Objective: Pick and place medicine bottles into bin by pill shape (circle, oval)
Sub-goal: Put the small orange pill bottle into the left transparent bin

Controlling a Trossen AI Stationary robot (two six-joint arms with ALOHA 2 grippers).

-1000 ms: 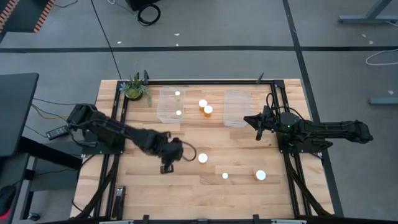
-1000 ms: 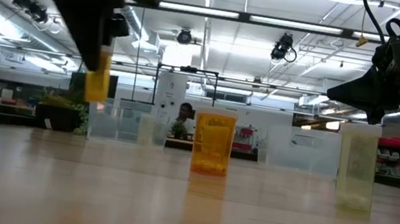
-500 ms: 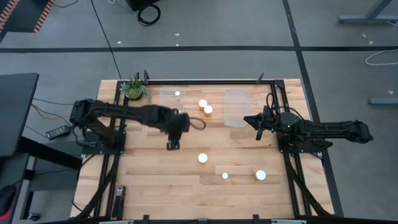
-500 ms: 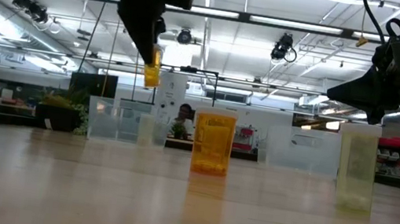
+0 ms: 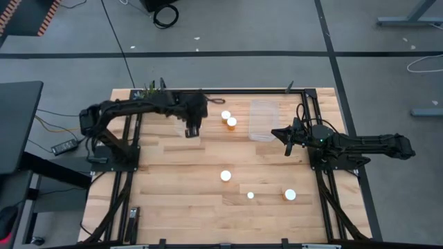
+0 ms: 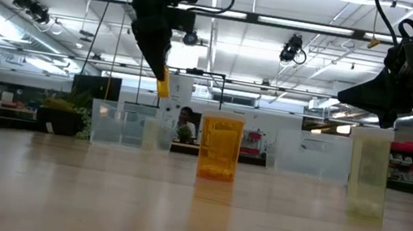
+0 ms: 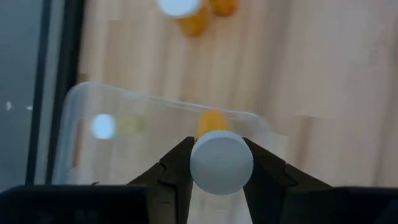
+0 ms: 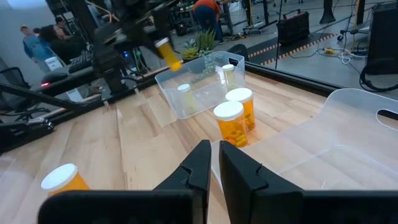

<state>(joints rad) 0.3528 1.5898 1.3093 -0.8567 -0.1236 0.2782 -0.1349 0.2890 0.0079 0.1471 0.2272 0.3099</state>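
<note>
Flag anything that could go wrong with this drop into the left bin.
1. The left end effector holds the medicine bottle by its white cap, tilted, over the clear bin's near wall; released here it may hit the rim and bounce out.
2. Bottles already in the bin could be knocked over by the landing.
3. The two bottles standing beside the bin may be clipped on retreat.

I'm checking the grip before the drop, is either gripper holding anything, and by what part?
The left gripper holds a medicine bottle by its white cap, above the left bin. The right gripper is shut and holds nothing.
</note>
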